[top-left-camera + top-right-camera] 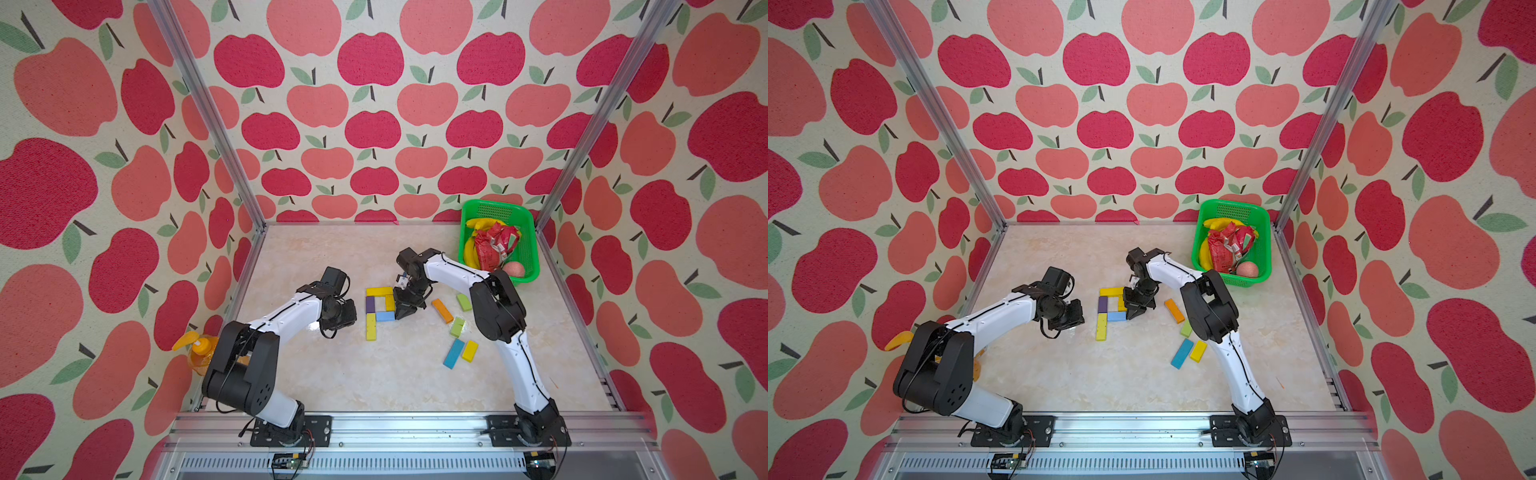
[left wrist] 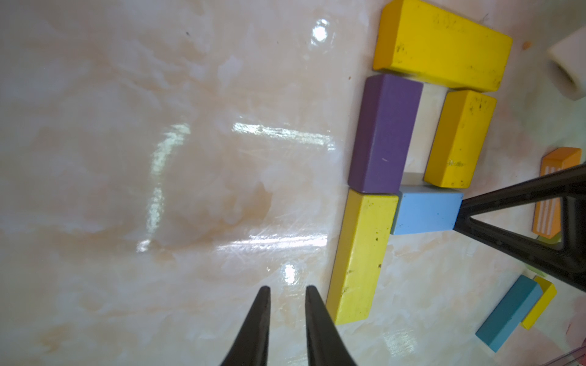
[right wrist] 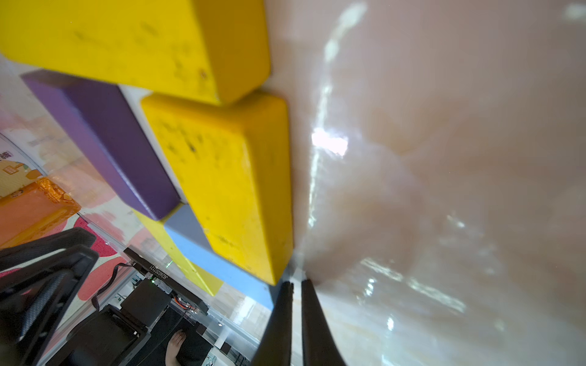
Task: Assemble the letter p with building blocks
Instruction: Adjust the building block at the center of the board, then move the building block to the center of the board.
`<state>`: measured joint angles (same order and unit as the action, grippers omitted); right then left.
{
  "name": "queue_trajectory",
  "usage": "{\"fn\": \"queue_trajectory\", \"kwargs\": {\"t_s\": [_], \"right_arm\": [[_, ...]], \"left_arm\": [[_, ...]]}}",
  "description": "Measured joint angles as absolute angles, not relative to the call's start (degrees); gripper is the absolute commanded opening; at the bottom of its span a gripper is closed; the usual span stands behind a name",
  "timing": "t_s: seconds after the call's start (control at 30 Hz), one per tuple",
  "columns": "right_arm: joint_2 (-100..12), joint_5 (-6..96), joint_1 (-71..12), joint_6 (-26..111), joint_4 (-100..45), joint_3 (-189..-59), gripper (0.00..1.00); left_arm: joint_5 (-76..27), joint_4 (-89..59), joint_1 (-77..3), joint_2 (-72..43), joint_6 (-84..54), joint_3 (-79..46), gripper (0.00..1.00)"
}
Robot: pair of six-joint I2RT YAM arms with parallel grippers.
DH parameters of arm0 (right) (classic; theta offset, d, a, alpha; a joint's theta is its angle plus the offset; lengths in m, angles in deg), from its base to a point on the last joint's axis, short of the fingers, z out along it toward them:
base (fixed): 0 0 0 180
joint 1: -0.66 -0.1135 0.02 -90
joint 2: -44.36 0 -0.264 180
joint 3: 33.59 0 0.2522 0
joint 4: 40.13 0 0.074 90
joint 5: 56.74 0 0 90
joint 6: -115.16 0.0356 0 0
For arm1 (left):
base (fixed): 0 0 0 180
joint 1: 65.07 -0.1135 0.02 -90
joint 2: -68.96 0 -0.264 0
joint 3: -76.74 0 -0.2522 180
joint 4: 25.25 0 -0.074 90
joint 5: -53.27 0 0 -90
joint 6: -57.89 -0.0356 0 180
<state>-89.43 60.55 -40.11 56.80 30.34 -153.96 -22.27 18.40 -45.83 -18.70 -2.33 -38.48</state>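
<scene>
Right end effector (image 3: 295,283) closed, empty, tips at light-blue block (image 3: 187,223); left end effector (image 2: 287,288) ajar, empty. Building blocks (image 1: 442,310) likely rigid, light, slippery on bench (image 2: 158,158); pinch long sides.

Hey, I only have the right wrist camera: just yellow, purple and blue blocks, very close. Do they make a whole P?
Observer: Yes. In both top views, five blocks form the letter p.
Operator: Any blocks left over?
Observer: Five lie loose: an orange block, two light green blocks, a blue block and a yellow block.
Operator: And my other arm?
Observer: The left gripper sits beside the yellow stem block, jaws slightly apart, empty.
</scene>
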Motion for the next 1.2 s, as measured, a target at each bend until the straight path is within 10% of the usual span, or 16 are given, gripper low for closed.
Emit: {"fn": "queue_trajectory", "kwargs": {"t_s": [0.4, 0.8, 1.2], "right_arm": [[-87.9, 57.1, -40.1, 56.7, 32.0, -154.2, 0.32], [-74.2, 43.2, -34.6, 50.5, 34.1, -146.1, 0.76], [-75.8, 34.8, -32.6, 44.9, 34.6, -141.3, 0.79]], "left_arm": [[-22.3, 18.4, -46.2, -19.8, -3.3, -38.5, 0.33], [-21.8, 18.7, -45.7, -18.7, -3.4, -36.5, 0.52], [-21.8, 19.6, -43.4, -18.7, -3.4, -34.1, 0.63]]}}
